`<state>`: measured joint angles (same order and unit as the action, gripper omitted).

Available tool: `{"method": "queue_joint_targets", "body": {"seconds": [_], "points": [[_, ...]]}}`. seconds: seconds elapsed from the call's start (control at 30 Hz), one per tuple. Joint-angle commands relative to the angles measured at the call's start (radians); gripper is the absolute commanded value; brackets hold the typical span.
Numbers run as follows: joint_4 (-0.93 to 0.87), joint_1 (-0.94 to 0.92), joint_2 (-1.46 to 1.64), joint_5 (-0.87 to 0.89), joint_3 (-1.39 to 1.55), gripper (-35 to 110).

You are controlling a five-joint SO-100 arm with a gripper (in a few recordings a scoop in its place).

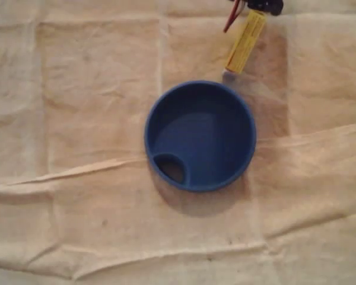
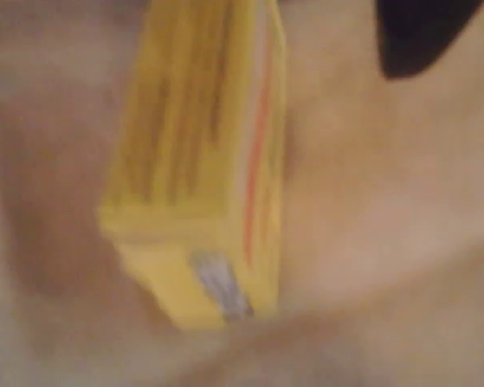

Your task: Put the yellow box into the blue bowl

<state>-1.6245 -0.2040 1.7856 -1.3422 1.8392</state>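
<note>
The yellow box (image 1: 245, 40) is long and narrow and lies tilted at the top of the overhead view, just beyond the far rim of the blue bowl (image 1: 200, 135). My gripper (image 1: 256, 8), dark, at the top edge, is open near the box's upper end. The box casts a shadow on the cloth beside it and rests on the surface. The bowl is round and deep, has a small inner pocket (image 1: 171, 168) at its lower left, and holds nothing. In the wrist view the yellow box (image 2: 198, 161) is close and blurred, with a dark finger (image 2: 419, 32) at the upper right.
A wrinkled beige cloth (image 1: 77, 119) covers the whole table, with raised folds running across below the bowl. Red wires (image 1: 233, 16) hang beside the gripper at the top edge.
</note>
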Motion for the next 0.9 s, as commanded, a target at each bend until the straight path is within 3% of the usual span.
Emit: {"method": "queue_joint_targets", "body": {"seconds": [0.0,0.87], "points": [[0.041,-0.002,0.006,-0.005,0.023,29],[0.179,-0.002,-0.117,-0.003,0.087,28]]}}
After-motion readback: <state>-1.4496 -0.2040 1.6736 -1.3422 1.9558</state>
